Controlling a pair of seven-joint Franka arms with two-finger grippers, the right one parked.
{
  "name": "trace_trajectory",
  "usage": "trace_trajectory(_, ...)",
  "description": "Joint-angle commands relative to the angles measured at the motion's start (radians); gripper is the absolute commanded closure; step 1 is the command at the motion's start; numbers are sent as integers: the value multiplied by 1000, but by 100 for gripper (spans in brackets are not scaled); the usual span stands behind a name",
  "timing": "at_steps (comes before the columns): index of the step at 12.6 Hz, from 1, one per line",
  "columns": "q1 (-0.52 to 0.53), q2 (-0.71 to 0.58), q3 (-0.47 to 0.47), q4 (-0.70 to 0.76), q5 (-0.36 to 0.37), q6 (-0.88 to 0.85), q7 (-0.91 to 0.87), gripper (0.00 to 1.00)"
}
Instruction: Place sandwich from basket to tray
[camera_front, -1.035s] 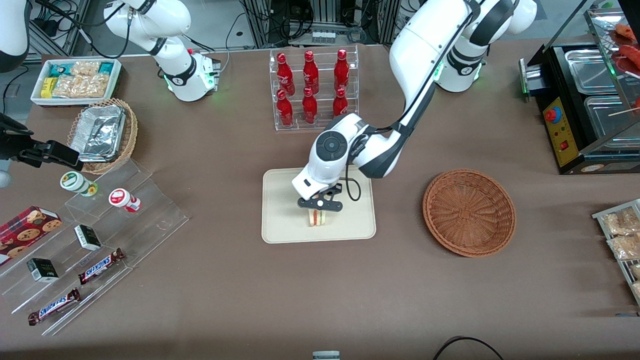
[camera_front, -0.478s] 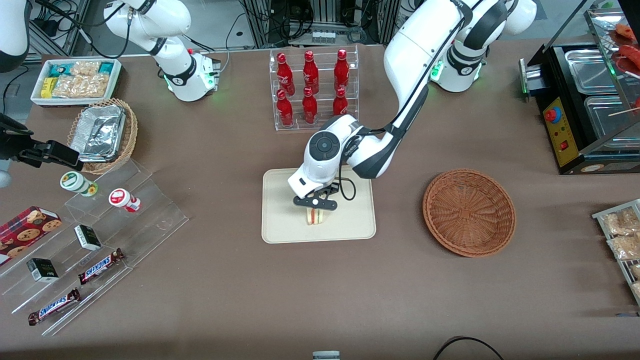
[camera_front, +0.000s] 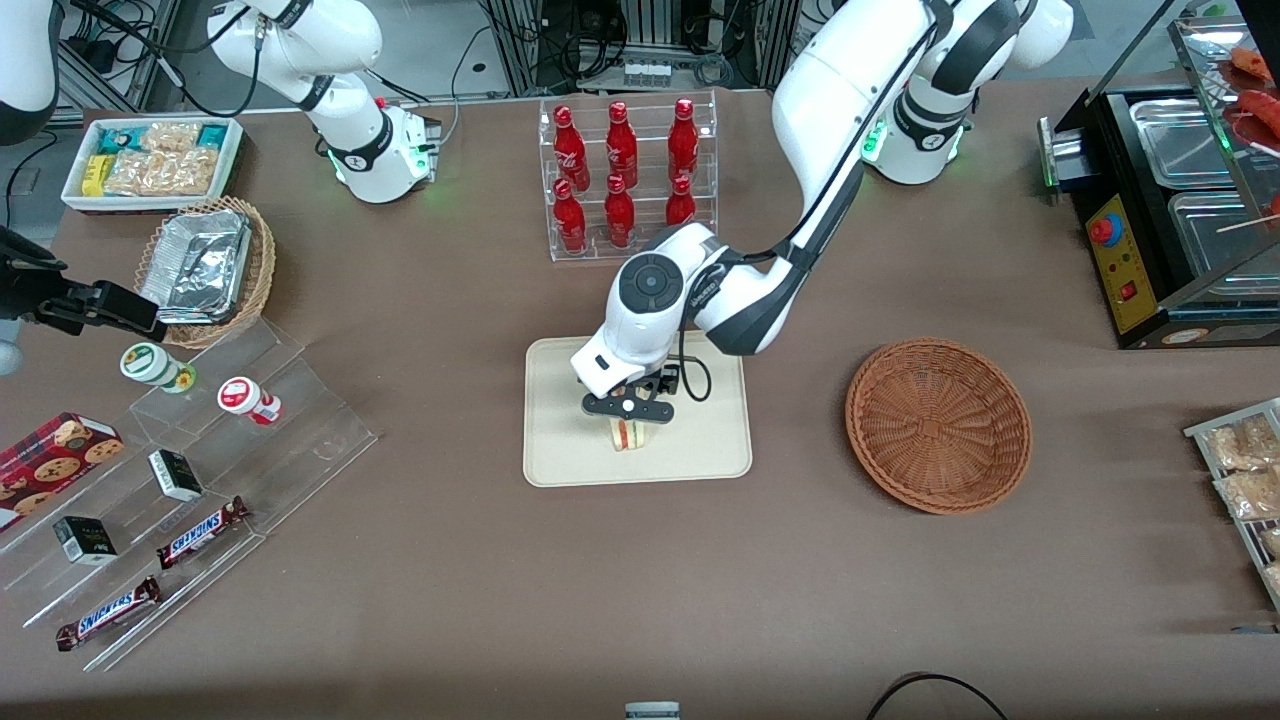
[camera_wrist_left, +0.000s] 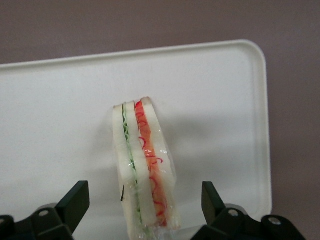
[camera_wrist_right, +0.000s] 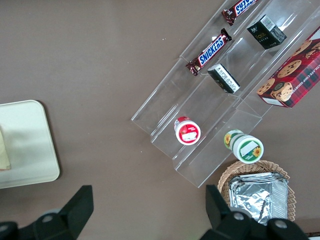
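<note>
Here the small triangular sandwich (camera_front: 627, 436) of pale white bread with red and green filling stands on its edge on the flat cream-coloured rectangular tray (camera_front: 560, 460) with rounded corners, a little nearer the front camera than the tray's middle. In the left wrist view the sandwich (camera_wrist_left: 145, 170) shows its filling side up: a thin green line and a curly red band run lengthwise between the white slices, all under clear wrap. Its long axis runs straight away from the wrist camera, crosswise to the line between the two fingertips (camera_wrist_left: 75, 197), and its farther end looks a little narrower than the end close to the gripper.

The left arm's gripper (camera_front: 627, 408) hangs directly over the sandwich, fingers spread wide, one on each flat side of the bread with tray surface showing in both gaps, so nothing is clamped.

The round, shallow, reddish-brown woven wicker basket (camera_front: 938, 424) sits on the brown bench (camera_front: 640, 580) well apart from the tray, toward the working arm's end
</note>
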Motion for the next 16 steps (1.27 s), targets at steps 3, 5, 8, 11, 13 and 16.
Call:
trace_trajectory(3,21,-130,35,-20,-2,-50,-103,0)
trace_trajectory(5,56,-202,57,-27,-1,-169,-131,0)
trace_trajectory(8,175,-322,57,-68,-2,-246,-116,0)
trace_trajectory(11,269,-398,57,-86,-1,-335,-48,0)
trace_trajectory(13,337,-452,57,-87,-4,-395,4,0)
trace_trajectory(16,412,-524,58,-108,-4,-485,125,0)
